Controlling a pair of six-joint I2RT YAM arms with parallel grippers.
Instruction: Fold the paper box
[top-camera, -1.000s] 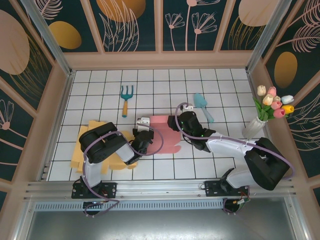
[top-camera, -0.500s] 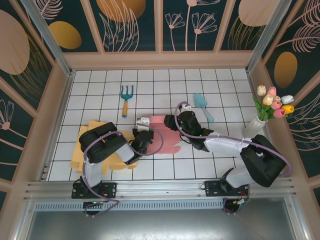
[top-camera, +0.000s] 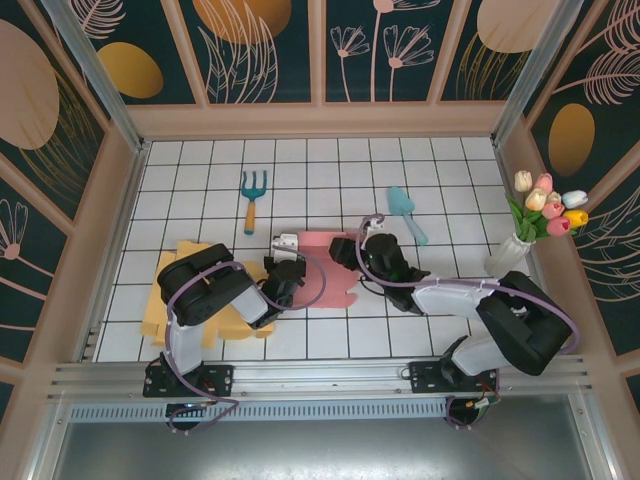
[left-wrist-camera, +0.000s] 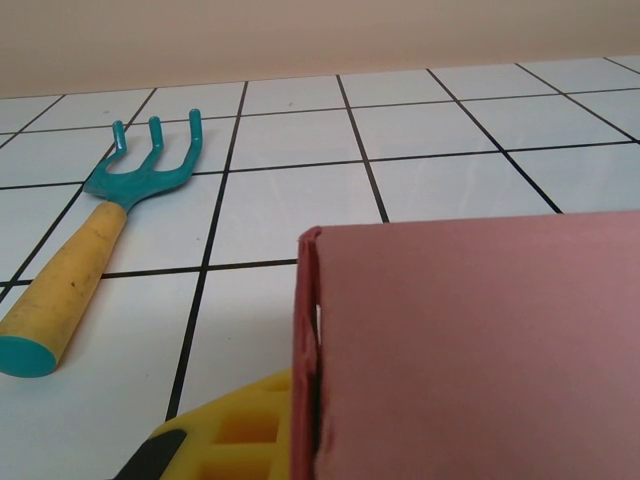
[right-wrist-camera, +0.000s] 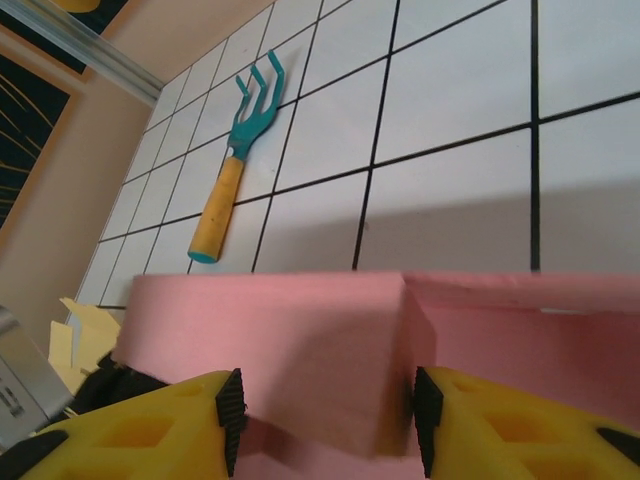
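The left arm (top-camera: 205, 290) is folded low over the counter (top-camera: 190, 175). The left hand (top-camera: 285, 266) is pinched together on the left edge of the paper box (top-camera: 325, 275). Seen from that wrist, the pink wall stands upright beside one yellow finger (left-wrist-camera: 240, 440). The box lies mid-counter, partly folded, between the two hands. The right arm (top-camera: 470, 295) reaches leftward with its elbow low. The right hand (top-camera: 347, 250) sits at the box's far right corner, half spread around a raised fold, not yet gripping it, with a black pad (right-wrist-camera: 232, 408) to each side.
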